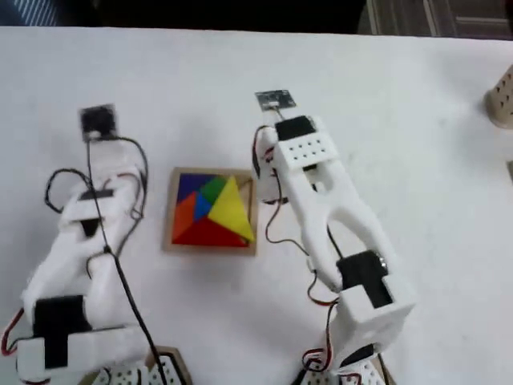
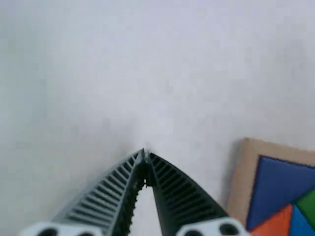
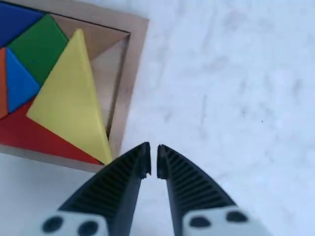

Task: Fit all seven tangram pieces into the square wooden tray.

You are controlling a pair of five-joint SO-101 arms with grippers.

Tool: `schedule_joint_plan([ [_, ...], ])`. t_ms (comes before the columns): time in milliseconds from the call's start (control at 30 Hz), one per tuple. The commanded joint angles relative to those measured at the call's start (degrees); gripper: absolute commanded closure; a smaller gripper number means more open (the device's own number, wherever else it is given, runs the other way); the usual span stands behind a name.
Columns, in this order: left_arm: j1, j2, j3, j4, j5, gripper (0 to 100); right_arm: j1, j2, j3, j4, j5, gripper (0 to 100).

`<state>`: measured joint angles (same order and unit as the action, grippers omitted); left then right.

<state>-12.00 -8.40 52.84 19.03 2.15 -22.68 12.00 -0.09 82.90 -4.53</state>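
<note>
Overhead, the square wooden tray (image 1: 212, 250) lies mid-table between the left arm (image 1: 72, 257) and the right arm (image 1: 321, 200), touched by neither. That view gives the layout but not the fingers; the wrist views settle those. The left gripper (image 2: 144, 153) hangs over the bare white table (image 2: 98, 73) with its ribbed fingers pressed together at the tips, holding nothing. One corner of the tray sits off to the side, with the dark blue piece (image 2: 278, 184) inside it. The right gripper (image 3: 153, 150) is just outside the tray's edge, its fingers all but closed — only a thin slit between them — and equally empty.

The right wrist view also makes plain what the high view only hints at: the yellow triangle (image 3: 71, 98) does not sit square with the frame. It lies askew, a wedge of bare tray floor shows beside it, and its sharp corner reaches onto the rim close to the right gripper's fingertips. Next to it are the green piece (image 3: 37, 46), the light blue piece (image 3: 19, 81) and the red piece (image 3: 44, 137). The high view adds the orange piece (image 1: 184, 212) on the side nearer the left arm.

Round about, thin cables (image 1: 120, 277) trail along both arms — one black lead crosses the left arm's lower links. A tan base plate (image 1: 172, 365) lies at the near edge, and a pale pegged block (image 1: 501, 100) stands at the far right edge of the table.
</note>
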Motion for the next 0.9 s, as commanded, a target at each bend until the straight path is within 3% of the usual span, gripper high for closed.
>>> schedule_joint_plan([
  [0, 7.69, -9.01, 5.19, -0.18, -7.74, 98, 3.91, -5.23, 3.43, -3.47, -0.44, 98.1],
  [133, 13.93, -16.04, 11.25, 0.18, -9.32, 98, 6.73, -4.44, 5.54, -9.54, -0.44, 98.1],
  [300, 23.87, -24.66, 18.64, 0.44, -2.55, 98, 6.9, -1.98, 5.27, -11.12, -0.44, 98.1],
  [533, 36.0, -32.04, 20.66, 9.58, 4.48, 98, 8.92, 1.1, 1.49, -10.86, -0.44, 97.8],
  [867, 34.95, -16.31, 11.6, 9.32, 5.8, 98, 10.07, 6.11, -4.48, -8.4, -0.44, 97.8],
])
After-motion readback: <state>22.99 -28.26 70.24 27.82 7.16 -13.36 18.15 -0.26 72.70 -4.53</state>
